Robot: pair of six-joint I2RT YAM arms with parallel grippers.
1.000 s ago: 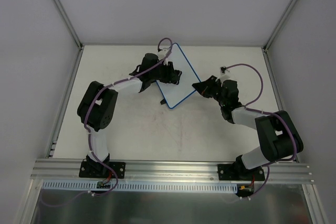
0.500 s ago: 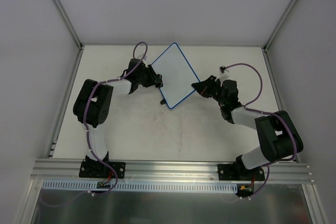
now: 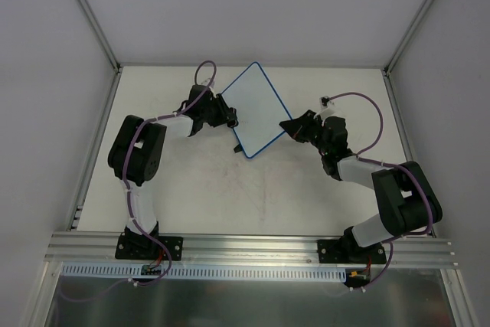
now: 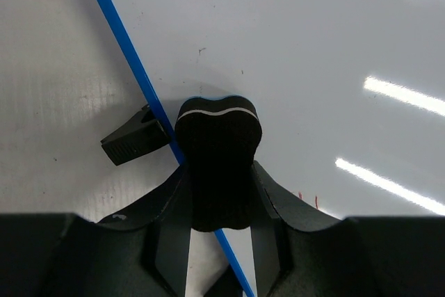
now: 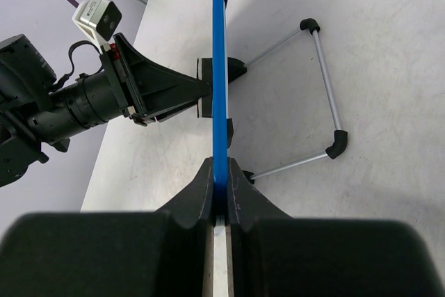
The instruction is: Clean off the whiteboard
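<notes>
Your right pincer [image 5: 220, 175] is pinching the right edge of the small rectangular white whiteboard with the thin blue rim [image 3: 255, 107]. The board stands tilted over the far middle of the pale bench [image 3: 253, 197]. Your left pincer [image 4: 219, 175] is pinching a small black bone-shaped foam eraser [image 4: 217, 140]. The eraser's tip lies against the board's face at the blue rim, just beside a black tab [image 4: 133, 142]. A thin grey wire stand with black corners [image 5: 325, 88] lies on the bench on the board's other side.
</notes>
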